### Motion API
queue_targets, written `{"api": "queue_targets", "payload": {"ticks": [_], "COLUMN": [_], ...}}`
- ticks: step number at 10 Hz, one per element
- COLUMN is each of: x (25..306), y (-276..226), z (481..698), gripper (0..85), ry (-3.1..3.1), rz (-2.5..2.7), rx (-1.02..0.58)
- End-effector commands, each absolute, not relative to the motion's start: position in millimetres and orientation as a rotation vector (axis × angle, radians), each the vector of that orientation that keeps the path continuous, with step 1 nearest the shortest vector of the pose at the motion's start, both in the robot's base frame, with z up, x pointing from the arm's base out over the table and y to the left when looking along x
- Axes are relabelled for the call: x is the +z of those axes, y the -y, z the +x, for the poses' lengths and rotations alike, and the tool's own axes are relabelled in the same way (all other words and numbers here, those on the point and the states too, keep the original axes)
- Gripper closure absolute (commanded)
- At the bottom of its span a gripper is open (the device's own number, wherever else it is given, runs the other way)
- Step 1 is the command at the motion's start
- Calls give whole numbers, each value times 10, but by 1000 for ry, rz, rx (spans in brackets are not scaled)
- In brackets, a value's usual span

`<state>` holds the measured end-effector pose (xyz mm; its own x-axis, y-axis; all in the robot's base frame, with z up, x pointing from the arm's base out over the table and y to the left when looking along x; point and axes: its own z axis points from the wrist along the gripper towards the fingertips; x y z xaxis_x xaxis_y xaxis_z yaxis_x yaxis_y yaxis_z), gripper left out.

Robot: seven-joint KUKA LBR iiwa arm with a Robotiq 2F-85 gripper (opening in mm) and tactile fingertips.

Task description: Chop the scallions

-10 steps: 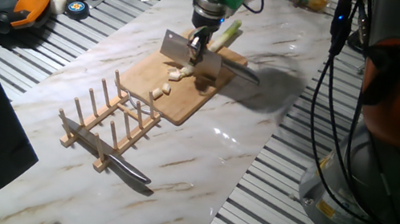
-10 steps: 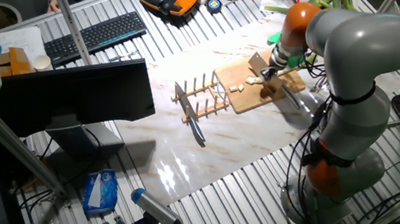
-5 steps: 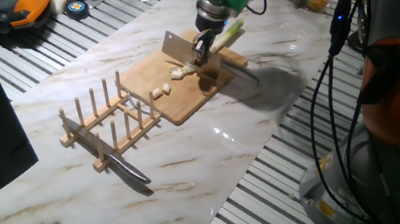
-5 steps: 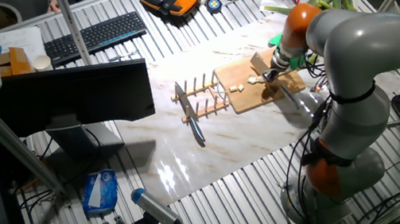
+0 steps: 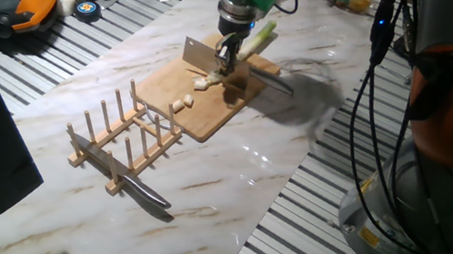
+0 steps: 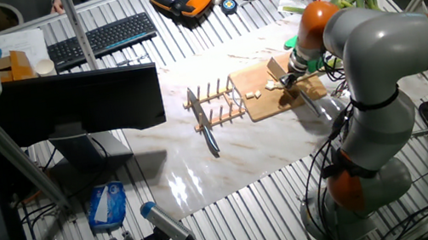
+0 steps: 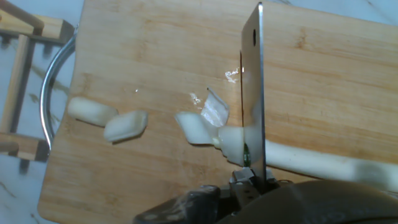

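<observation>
No brand, label or writing can be read in any of the 3 views; the orange-and-black handheld unit [image 5: 14, 7] on the slatted bench is too small to show lettering. The scallions [image 7: 323, 163] lie on the wooden cutting board [image 5: 198, 102], which sits on the marble-patterned table [image 5: 225, 191]. The uncut part is 1 slender stalk, creamy white where it rests on the board and turning light green where it runs off the board's far edge toward the back of the table. In the hand view its white end passes under the cleaver [image 7: 252, 106], whose blade stands on edge across the stalk with a small hole near its tip. Beside the blade sit a fresh whitish chunk and a thin translucent flake of skin, and 2 more pale cut chunks [image 7: 107, 119] lie touching each other nearer the board's edge. The gripper [image 5: 229, 47] stands over the board with its jaws closed on the top edge of the cleaver's blade. Just beside the board stands a pale wooden peg rack [image 5: 121, 139], with a knife [image 5: 142, 191] lying at its near end.
</observation>
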<state>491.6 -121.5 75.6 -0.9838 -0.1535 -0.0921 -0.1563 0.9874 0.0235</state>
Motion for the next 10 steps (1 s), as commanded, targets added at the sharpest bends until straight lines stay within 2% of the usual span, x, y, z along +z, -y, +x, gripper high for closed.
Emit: {"api": "queue_targets", "payload": {"ticks": [1, 4, 8, 10], "x": [770, 884, 1176, 1162], "y": [1207, 1170, 1242, 1230], "z": [4930, 5028, 5212, 5220], "gripper": [843, 843, 843, 843], "ry": [-3045, -3057, -3101, -3105], "rz": [-230, -217, -227, -227], "rx": [58, 53, 20, 6]}}
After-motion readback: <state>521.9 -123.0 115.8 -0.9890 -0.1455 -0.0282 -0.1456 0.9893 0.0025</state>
